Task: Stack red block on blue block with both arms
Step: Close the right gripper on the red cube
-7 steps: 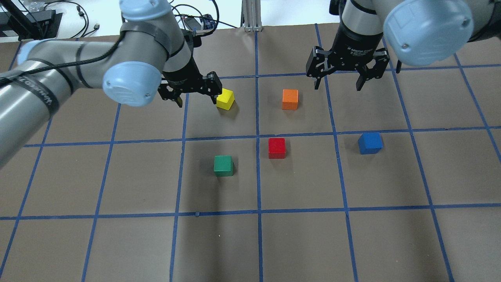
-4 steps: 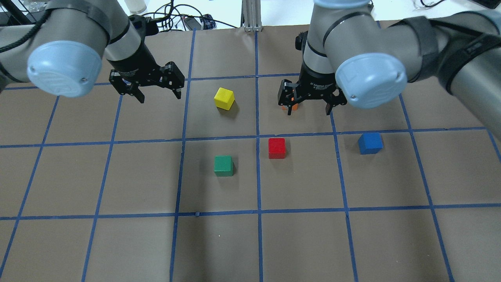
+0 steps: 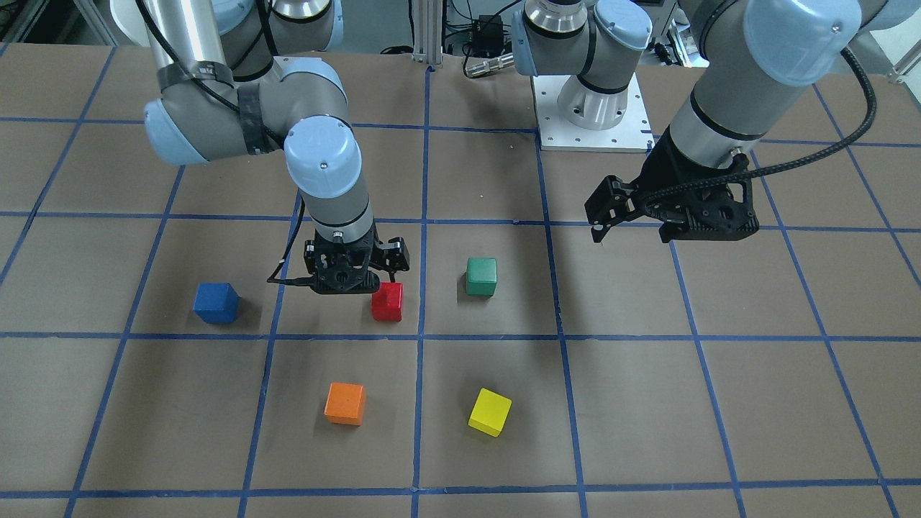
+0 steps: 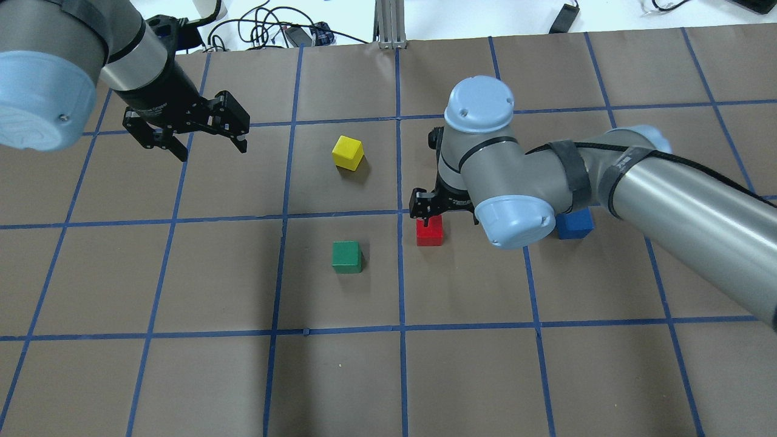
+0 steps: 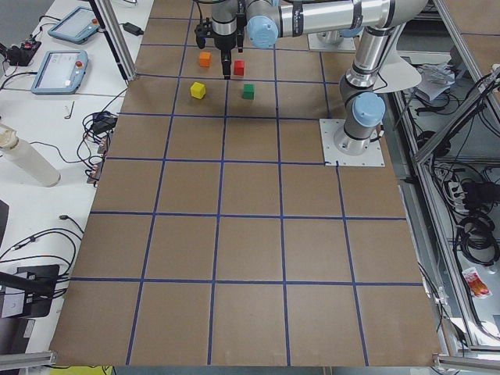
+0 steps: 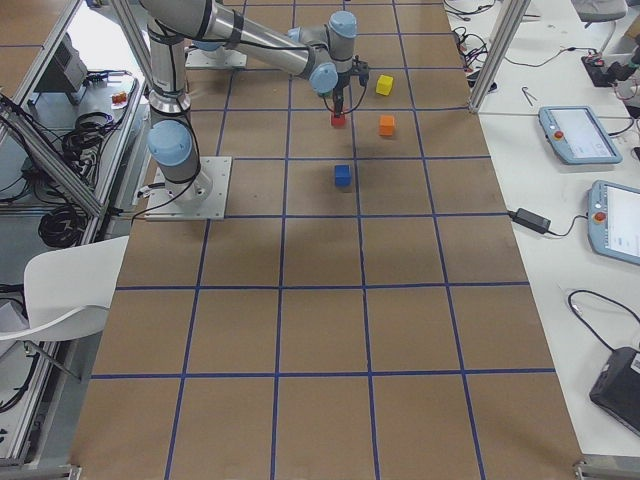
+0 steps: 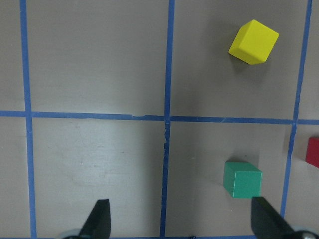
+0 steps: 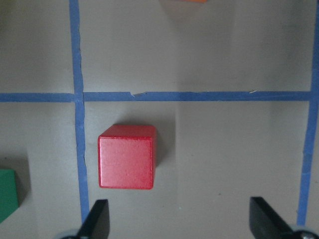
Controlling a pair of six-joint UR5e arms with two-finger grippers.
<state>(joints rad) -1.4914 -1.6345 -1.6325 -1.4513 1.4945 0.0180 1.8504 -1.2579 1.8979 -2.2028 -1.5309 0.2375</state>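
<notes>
Right wrist-mounted view: the small matte red cube (image 8: 126, 157) is seen resting on the brown gridded worktop (image 8: 224, 149), at ten o'clock of the right gripper (image 8: 182, 221), whose jaws are spread and empty. The approach to the pick is judged to be in hand. A shift toward nine o'clock, then a descent, is called for before closing. In the overhead view, the small matte blue cube (image 4: 576, 226) is found at three o'clock of the red one, and the left gripper (image 4: 212, 149), jaws likewise released, is held well apart at ten o'clock.
</notes>
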